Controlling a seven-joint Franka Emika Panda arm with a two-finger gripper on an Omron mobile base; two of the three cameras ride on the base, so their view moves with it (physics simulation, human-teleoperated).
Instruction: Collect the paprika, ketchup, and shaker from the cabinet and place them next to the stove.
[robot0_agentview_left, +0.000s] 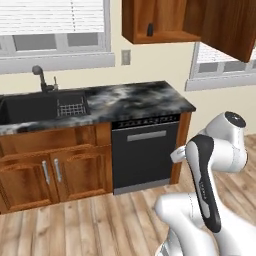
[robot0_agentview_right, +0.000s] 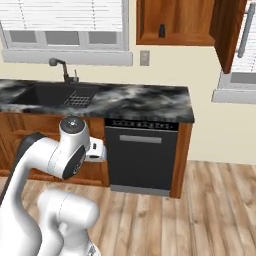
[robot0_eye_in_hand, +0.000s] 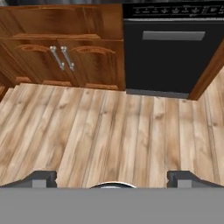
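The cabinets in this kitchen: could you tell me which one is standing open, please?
The wall cabinet above the counter's right end: its door is swung out, showing a wood interior with a small dark shaker. The base cabinet doors under the sink are shut.

You have the cabinet (robot0_agentview_left: 165, 36) high on the wall with its door swung open, and on its wooden shelf floor stands the shaker (robot0_agentview_left: 149, 29), upright, small and dark, near the left side of the opening; in the right base view you see the same shaker (robot0_agentview_right: 161, 30) on the cabinet (robot0_agentview_right: 175, 39) floor. Below it runs the marbled black-and-white counter (robot0_agentview_left: 135, 100), carrying a dark sink (robot0_agentview_left: 30, 107) at its left end, with a wire rack (robot0_agentview_left: 71, 106) in the basin's right part. You also see the plank floor (robot0_eye_in_hand: 109, 131) running up to the base cabinets and the dishwasher (robot0_eye_in_hand: 168, 52).
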